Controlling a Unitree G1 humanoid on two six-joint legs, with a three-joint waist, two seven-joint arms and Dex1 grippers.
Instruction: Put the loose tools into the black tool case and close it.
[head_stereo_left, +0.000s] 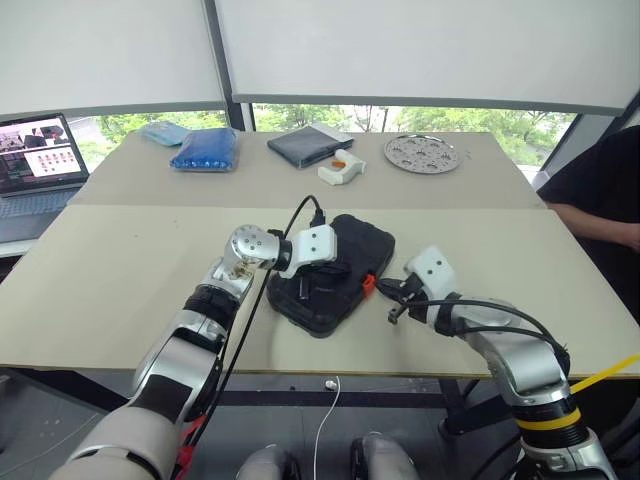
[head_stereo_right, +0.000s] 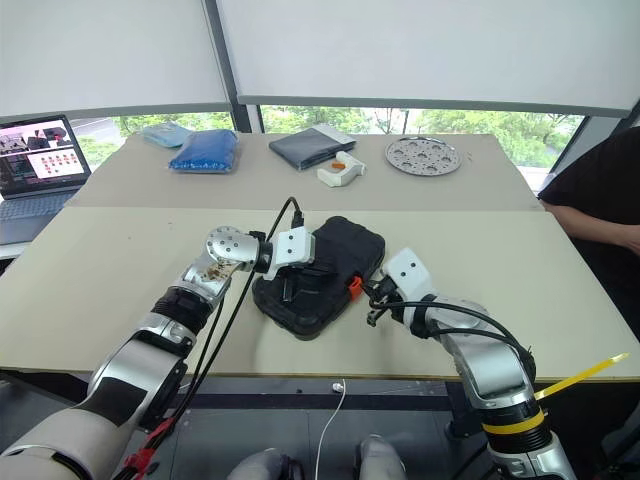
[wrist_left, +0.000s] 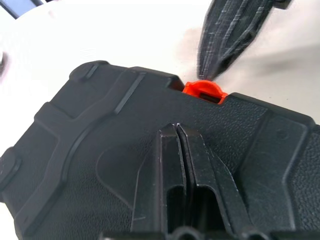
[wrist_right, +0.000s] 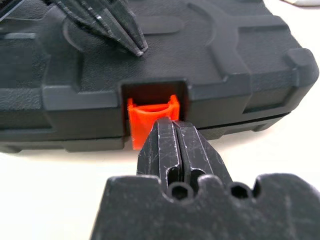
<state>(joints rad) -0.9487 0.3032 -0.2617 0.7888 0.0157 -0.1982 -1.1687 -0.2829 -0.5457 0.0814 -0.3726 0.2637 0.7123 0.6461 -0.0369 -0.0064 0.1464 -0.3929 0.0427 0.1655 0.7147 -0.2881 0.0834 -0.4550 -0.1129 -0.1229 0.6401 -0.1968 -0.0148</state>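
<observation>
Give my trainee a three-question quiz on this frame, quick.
1. True or false: the black tool case lies closed on the table.
2. What does the right tool meet? A) the orange latch B) the laptop C) the perforated metal disc
3. Fill in: the left tool rests shut on the case's ____.

Key: 1 true; 2 A; 3 lid.

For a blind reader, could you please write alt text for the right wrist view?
The right gripper, fingers together, points at the orange latch of the closed black tool case on a pale table. The left gripper rests on the lid.
</observation>
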